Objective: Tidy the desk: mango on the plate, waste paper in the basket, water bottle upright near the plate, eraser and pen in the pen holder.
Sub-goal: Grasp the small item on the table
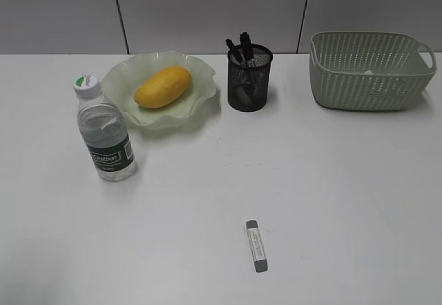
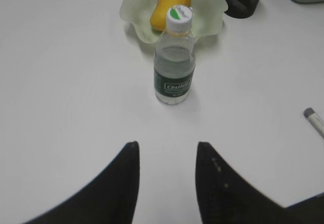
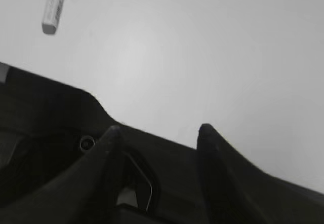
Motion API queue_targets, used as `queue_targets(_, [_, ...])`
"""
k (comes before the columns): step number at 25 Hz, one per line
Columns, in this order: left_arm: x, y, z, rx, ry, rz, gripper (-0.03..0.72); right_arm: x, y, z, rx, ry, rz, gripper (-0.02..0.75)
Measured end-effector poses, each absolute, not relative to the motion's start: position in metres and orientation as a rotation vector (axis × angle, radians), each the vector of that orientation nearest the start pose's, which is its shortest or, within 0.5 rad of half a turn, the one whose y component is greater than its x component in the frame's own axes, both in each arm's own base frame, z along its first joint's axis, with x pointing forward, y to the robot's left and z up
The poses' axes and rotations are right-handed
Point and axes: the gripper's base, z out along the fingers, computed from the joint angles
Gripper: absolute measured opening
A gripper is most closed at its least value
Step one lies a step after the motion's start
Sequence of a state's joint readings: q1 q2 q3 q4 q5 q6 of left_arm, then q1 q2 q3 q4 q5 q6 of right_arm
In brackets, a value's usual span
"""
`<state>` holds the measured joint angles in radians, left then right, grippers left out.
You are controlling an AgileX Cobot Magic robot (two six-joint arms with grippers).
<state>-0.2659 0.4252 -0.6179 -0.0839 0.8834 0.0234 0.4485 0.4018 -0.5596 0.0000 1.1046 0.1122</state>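
Observation:
A yellow mango (image 1: 163, 86) lies on the pale green wavy plate (image 1: 199, 101); it also shows in the left wrist view (image 2: 169, 3). A clear water bottle (image 1: 103, 132) with a white and green cap stands upright left of the plate, also in the left wrist view (image 2: 174, 67). A black mesh pen holder (image 1: 249, 79) holds dark pens. A grey eraser (image 1: 256, 245) lies on the table at the front, also in the right wrist view (image 3: 52, 8) and the left wrist view (image 2: 315, 121). My left gripper (image 2: 167, 150) is open and empty. My right gripper (image 3: 158, 133) is open and empty, over dark robot parts.
A pale green slotted basket (image 1: 366, 77) stands at the back right with a small white scrap inside. The table is white, with a grey panelled wall behind. No arm shows in the exterior view.

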Motion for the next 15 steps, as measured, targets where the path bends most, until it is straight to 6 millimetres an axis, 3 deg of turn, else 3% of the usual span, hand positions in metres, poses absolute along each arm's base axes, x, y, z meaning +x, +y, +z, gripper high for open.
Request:
queue_targets(5, [0.115,-0.046,0.321,0.384,2.198,-0.312,0.278,0.007,0.003,0.286,-0.365,2.149,0.322,0.365])
queue_targets(9, [0.159,-0.080,0.320,0.536,2.234,-0.378,0.274,-0.004,-0.004,0.283,-0.346,2.047,0.321,0.339])
queue_targets(13, [0.179,-0.137,0.320,0.719,2.195,-0.471,0.260,-0.006,-0.006,0.281,-0.339,2.010,0.314,0.328])
queue_targets(15, [0.189,-0.173,0.310,0.770,2.243,-0.487,0.256,-0.005,-0.006,0.282,-0.337,1.999,0.312,0.326])
